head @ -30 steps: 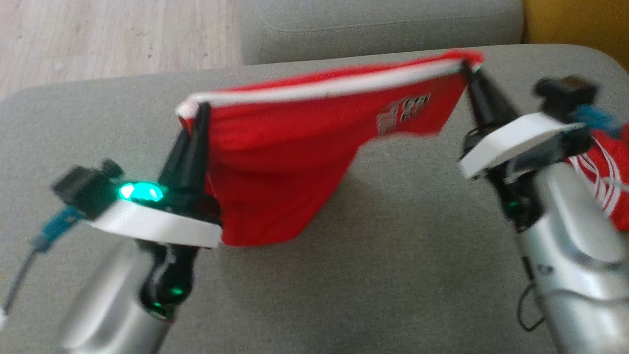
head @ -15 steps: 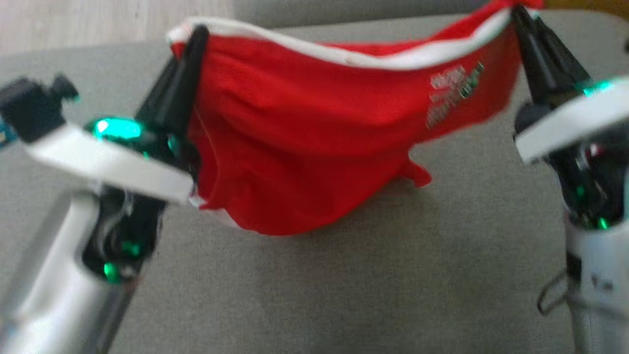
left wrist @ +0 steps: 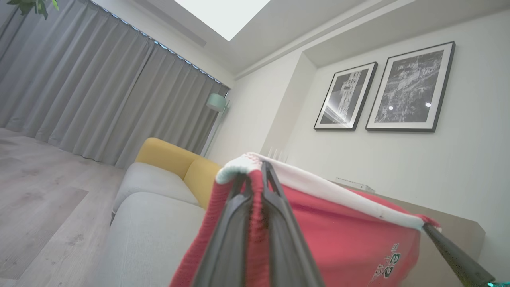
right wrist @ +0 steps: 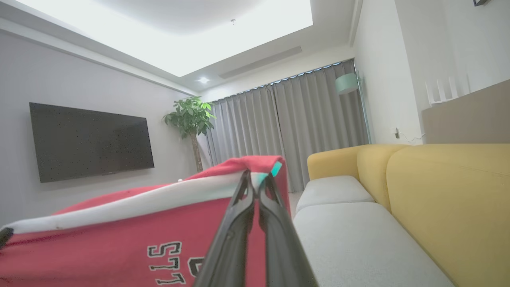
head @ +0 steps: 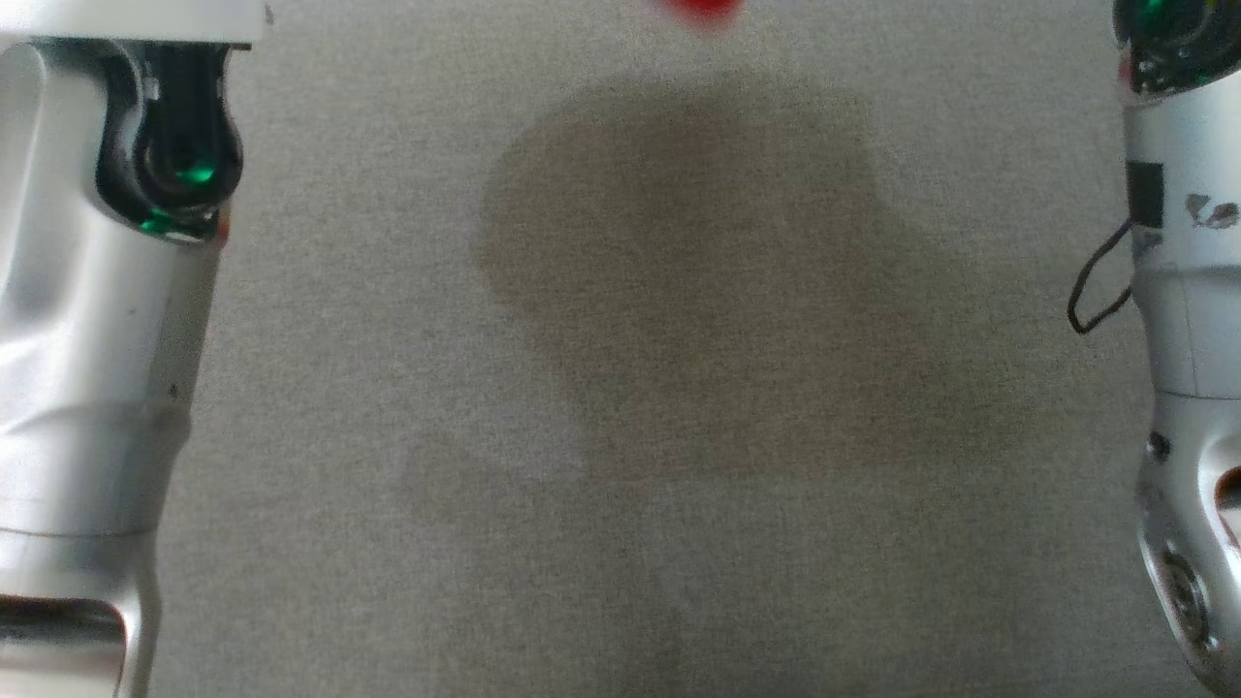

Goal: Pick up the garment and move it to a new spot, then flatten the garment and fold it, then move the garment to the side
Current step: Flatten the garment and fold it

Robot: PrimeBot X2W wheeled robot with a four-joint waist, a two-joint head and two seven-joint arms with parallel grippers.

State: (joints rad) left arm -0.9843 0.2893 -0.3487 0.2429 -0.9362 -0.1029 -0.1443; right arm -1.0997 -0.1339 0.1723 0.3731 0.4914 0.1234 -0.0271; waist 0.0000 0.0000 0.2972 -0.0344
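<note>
Above the grey sofa cushion, the garment hangs spread between the two arms, held up by its white band. The left gripper is pinched tight on one corner of that band, with red knit bunched between its fingers. The right gripper is clamped just as narrowly on the opposite corner, and the band runs almost taut from one to the other.

The garment looks light, soft and limp, a thin red knit with dark lettering. I judge it will sag in the middle and swing with any quick move, and fall into folds once it is let down. The band is thicker than the body cloth, so its two corners are the sensible places to hold. A grip there keeps the cloth spread for laying flat.

Half a second ago the head view took in both grippers and the whole red cloth. Now that camera has tipped to look straight down at the cushion. It shows pale forearms at each side, a broad shadow on the fabric and a sliver of red at the top edge. The pinch on both corners is unchanged.
</note>
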